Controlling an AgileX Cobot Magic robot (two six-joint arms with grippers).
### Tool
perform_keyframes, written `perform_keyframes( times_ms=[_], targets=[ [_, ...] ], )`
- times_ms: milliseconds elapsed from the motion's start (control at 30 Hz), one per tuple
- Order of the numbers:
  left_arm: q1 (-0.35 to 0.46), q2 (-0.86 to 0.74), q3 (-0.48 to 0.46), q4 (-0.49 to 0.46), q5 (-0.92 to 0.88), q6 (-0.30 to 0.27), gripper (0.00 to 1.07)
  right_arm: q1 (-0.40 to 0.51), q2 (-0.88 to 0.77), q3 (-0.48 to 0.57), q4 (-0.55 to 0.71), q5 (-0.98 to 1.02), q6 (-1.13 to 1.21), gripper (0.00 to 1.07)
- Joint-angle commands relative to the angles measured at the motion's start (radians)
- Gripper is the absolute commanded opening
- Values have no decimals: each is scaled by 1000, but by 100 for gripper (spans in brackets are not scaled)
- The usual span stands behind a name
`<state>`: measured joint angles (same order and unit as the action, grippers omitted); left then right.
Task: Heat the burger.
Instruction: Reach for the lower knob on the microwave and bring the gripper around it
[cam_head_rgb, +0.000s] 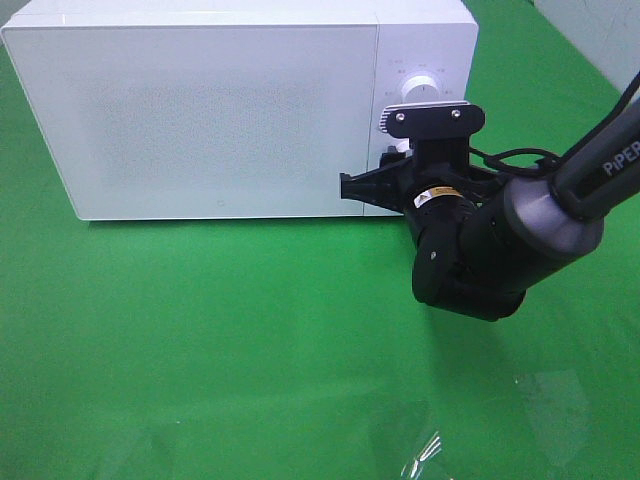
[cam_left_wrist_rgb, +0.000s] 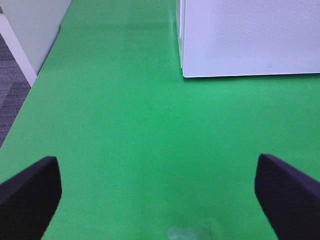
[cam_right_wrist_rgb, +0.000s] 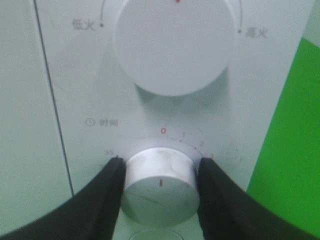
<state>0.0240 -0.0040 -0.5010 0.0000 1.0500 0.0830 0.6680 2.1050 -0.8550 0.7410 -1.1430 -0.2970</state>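
The burger is hidden; no view shows it. The white microwave (cam_head_rgb: 200, 110) stands at the back of the green table with its door shut. My right gripper (cam_head_rgb: 397, 152) is at the control panel, and in the right wrist view it (cam_right_wrist_rgb: 160, 182) is shut on the lower timer knob (cam_right_wrist_rgb: 159, 192), one black finger on each side. The larger power knob (cam_right_wrist_rgb: 172, 42) sits above it, untouched. My left gripper (cam_left_wrist_rgb: 159, 200) is open and empty above bare green cloth, a way in front of the microwave's corner (cam_left_wrist_rgb: 250, 35).
A scrap of clear plastic film (cam_head_rgb: 425, 455) lies on the cloth near the front edge; it does not show in the left wrist view (cam_left_wrist_rgb: 190, 232). A white wall panel (cam_left_wrist_rgb: 30, 30) and grey floor border the table's left side.
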Motion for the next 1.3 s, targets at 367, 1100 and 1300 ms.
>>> perform_keyframes(
  times_ms=[367, 1100, 1300],
  targets=[
    [-4, -21, 2, 0, -7, 1, 98, -9, -18, -29, -165, -43, 596, 0],
    [-4, -21, 2, 0, -7, 1, 98, -9, -18, -29, -268, -35, 1713, 0],
    [-4, -21, 2, 0, -7, 1, 98, -9, -18, -29, -268, -35, 1699, 0]
  ],
)
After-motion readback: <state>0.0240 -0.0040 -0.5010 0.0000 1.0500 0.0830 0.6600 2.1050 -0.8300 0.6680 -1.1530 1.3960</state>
